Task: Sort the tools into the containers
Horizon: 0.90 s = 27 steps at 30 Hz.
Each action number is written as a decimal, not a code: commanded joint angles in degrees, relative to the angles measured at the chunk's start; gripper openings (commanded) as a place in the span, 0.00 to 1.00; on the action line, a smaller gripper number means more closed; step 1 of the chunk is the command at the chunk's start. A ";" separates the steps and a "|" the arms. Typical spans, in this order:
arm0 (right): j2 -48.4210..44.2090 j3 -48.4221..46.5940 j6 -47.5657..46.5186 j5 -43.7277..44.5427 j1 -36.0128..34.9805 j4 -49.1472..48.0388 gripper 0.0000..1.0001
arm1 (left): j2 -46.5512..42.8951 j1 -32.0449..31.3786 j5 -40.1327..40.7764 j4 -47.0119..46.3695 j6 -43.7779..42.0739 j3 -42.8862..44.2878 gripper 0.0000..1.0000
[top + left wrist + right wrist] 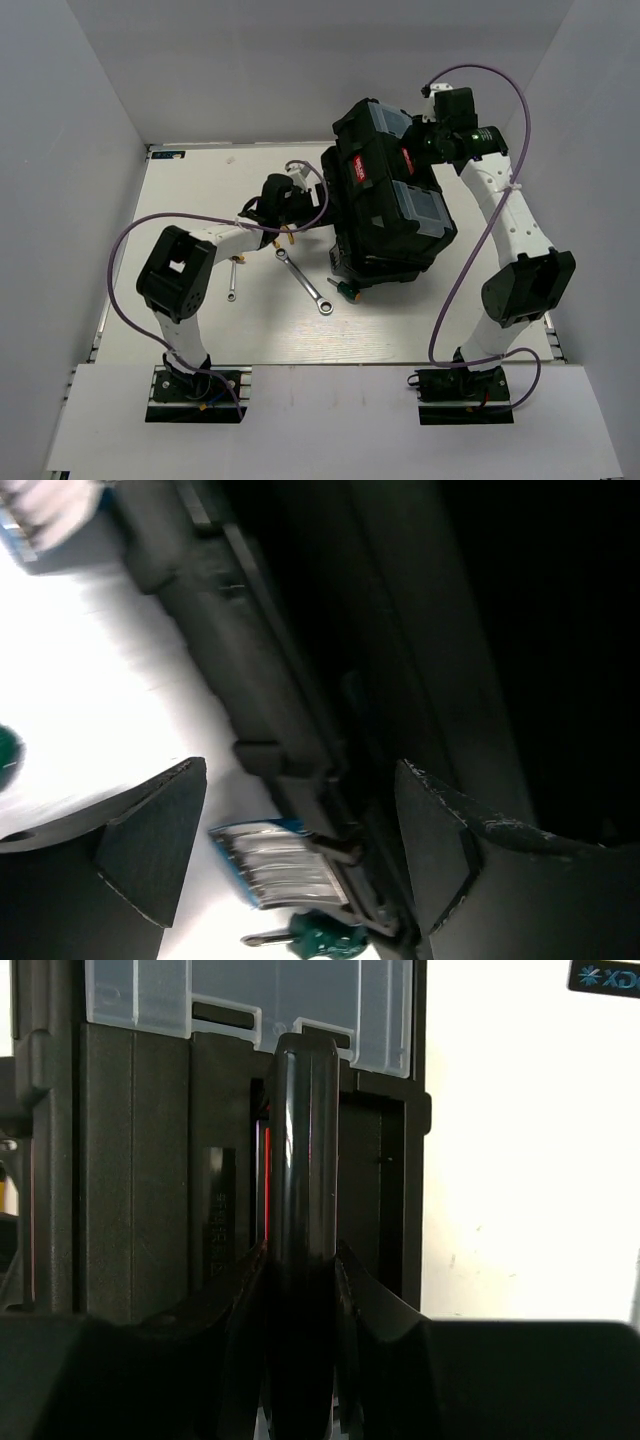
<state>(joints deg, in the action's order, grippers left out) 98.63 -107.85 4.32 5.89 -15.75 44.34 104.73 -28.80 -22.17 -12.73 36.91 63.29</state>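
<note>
The black toolbox (390, 215) lies tilted in the middle of the table, with two clear-lidded compartments and a red-labelled handle (405, 158). My right gripper (428, 142) is shut on that handle, a black bar between the fingers (300, 1150). My left gripper (318, 203) is open at the box's left side, and the box wall (300, 680) fills part of the gap between its jaws. A long ratchet wrench (305, 281), a small wrench (232, 280) and a green screwdriver (350, 293) lie on the table. The screwdriver also shows in the left wrist view (325, 938). Yellow pliers handles (288, 237) peek from under my left arm.
A clear, blue-edged lid shows at the box's lower edge in the left wrist view. A clear lid (250, 995) shows above the handle. White walls surround the table (200, 330) on three sides. A purple cable loops beside each arm.
</note>
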 commanded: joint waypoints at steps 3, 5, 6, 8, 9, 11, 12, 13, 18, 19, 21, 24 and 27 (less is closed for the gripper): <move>-5.64 0.62 3.07 -2.81 3.09 -9.27 0.00 | 1.09 -1.35 -2.87 -2.65 0.36 2.80 0.85; -5.82 0.98 3.50 -3.25 3.96 -9.44 0.00 | 2.75 -1.96 -1.74 0.41 0.36 4.21 0.84; -5.90 1.33 3.94 -3.86 4.23 -9.36 0.00 | 2.76 -1.97 -0.86 2.25 -0.16 5.95 0.83; -6.51 1.51 4.21 -4.57 5.37 -9.53 0.00 | 3.73 -2.58 2.30 8.12 -1.30 7.63 0.79; -6.61 1.85 4.30 -5.09 5.46 -9.71 0.00 | 4.51 -3.10 3.01 9.47 -2.01 8.77 0.72; -7.31 1.94 4.47 -5.36 6.95 -9.80 0.00 | 5.22 -3.11 5.12 12.97 -2.53 9.65 0.63; -7.40 1.94 4.73 -5.36 7.13 -9.97 0.00 | 5.22 -3.11 5.73 13.60 -3.06 9.66 0.59; -7.83 1.94 4.65 -5.36 8.09 -9.88 0.00 | 5.22 -3.63 6.26 14.74 -3.07 9.66 0.50; -9.86 4.22 0.88 -1.42 10.46 -12.08 0.00 | 5.84 -3.64 7.58 17.21 -3.68 11.59 0.35; -10.56 4.75 0.17 -0.89 11.08 -12.25 0.00 | 5.84 -3.11 7.58 17.91 -4.29 12.21 0.30; -11.61 7.37 -0.80 -0.36 13.10 -13.83 0.00 | 6.54 -2.59 8.20 19.23 -4.30 13.35 0.29; -12.93 11.50 -3.52 0.88 15.12 -15.76 0.00 | 7.77 -1.97 10.38 21.85 -5.70 15.63 0.29; -13.72 14.60 -4.05 1.32 18.82 -17.79 0.00 | 9.00 -1.44 11.71 24.15 -6.50 18.09 0.29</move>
<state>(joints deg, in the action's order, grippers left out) 89.19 -94.19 5.32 -2.48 -3.18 34.96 113.14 -32.82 -17.67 3.40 34.41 79.53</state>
